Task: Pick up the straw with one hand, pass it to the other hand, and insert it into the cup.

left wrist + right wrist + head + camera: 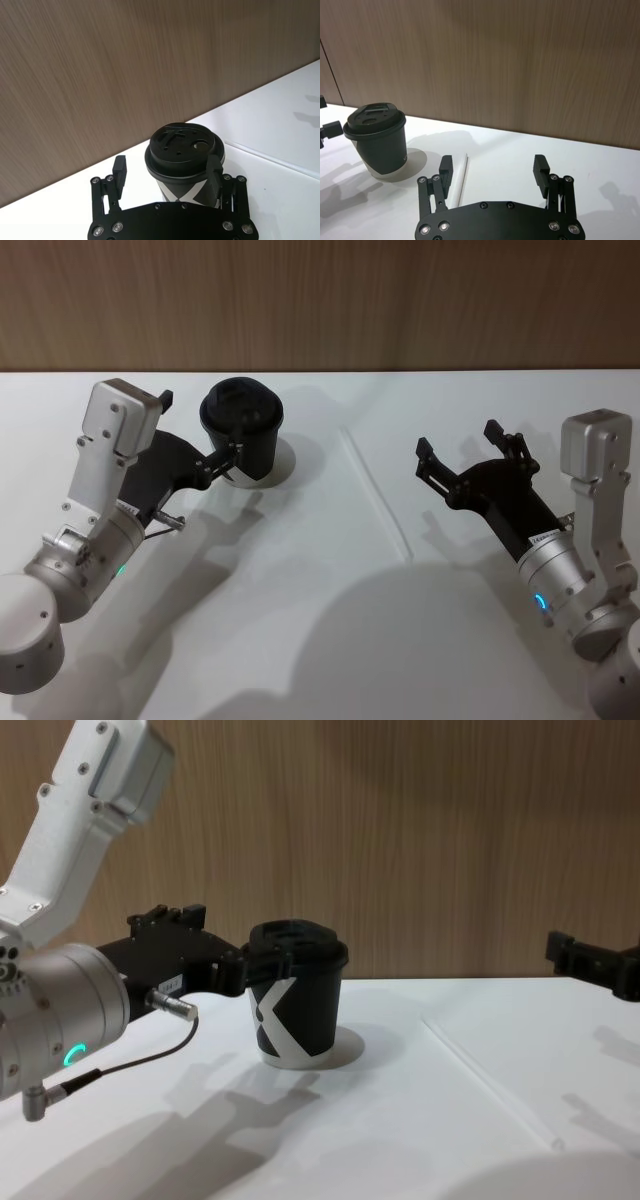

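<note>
White table (300, 620) across the foreground. Mid-frame, straw (377, 495) flat on it, slanting from lower right to upper left, free of both grippers. Near it at centre right, right gripper (458, 440), fingers spread wide, gripping nothing. Farther back at upper left, left gripper (200, 425), fingers spread just short of upright cup (242, 410), one finger near its side, the other apart. Wood-panelled wall (400, 300) behind.

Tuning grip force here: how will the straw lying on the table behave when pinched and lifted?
The straw is a thin round tube lying flat on the smooth table, so a nudge would probably roll it. It looks translucent and thin-walled: likely very light, and a hard pinch might crush it. Gripped near one end, its length may sag.
</note>
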